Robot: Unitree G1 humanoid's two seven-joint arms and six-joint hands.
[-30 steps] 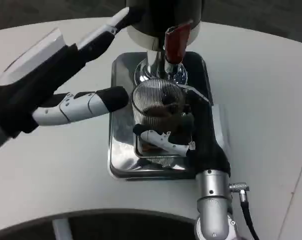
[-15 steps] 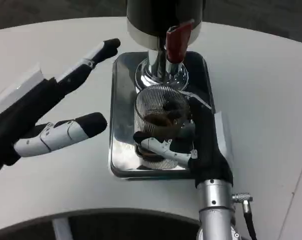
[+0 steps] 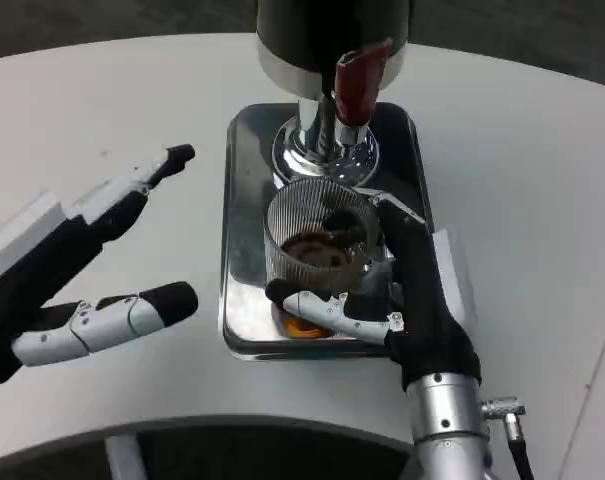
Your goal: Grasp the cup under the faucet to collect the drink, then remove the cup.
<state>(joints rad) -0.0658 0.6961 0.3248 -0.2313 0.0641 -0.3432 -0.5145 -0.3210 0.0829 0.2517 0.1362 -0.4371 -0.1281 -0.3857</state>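
Right hand (image 3: 382, 285) wraps the ribbed clear cup (image 3: 317, 245) above the steel drip tray (image 3: 244, 200) just near of the faucet (image 3: 360, 80), left hand (image 3: 77, 270) released at left; cup likely rigid, slippery, part-filled, best gripped mid-wall and kept upright.

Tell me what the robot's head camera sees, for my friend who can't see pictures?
The right robot hand holds a ribbed clear cup with some brown drink, above a shiny tray below the dispenser's red-handled faucet. The left robot hand hovers open nearby.
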